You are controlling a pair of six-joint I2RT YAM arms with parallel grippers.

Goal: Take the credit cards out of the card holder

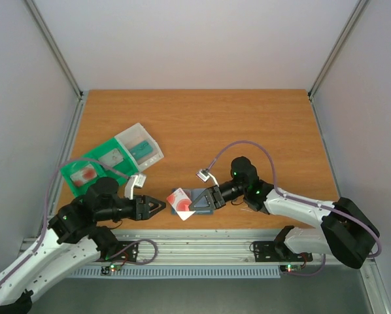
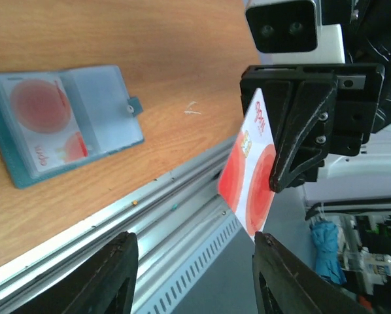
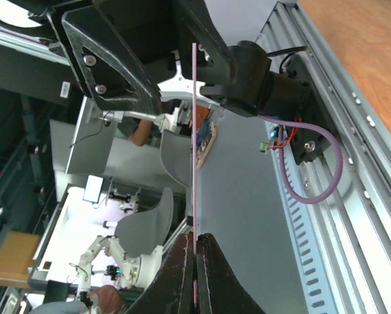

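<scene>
The slate-blue card holder (image 2: 65, 121) lies open on the table near the front edge, with a whitish credit card bearing red round marks in one of its sleeves. In the top view the card holder (image 1: 197, 193) is partly hidden by my right gripper (image 1: 197, 204). That gripper is shut on a white credit card (image 1: 180, 203) with a big red mark and holds it off the table over the card holder. The card shows in the left wrist view (image 2: 251, 176) and edge-on in the right wrist view (image 3: 194, 131). My left gripper (image 1: 157, 207) is open and empty, its tips facing the card from the left.
A green tray (image 1: 78, 171) with a clear box (image 1: 140, 145) holding teal blocks stands at the back left. The metal front rail (image 1: 202, 237) runs just below both grippers in the top view. Bare wood lies behind and to the right.
</scene>
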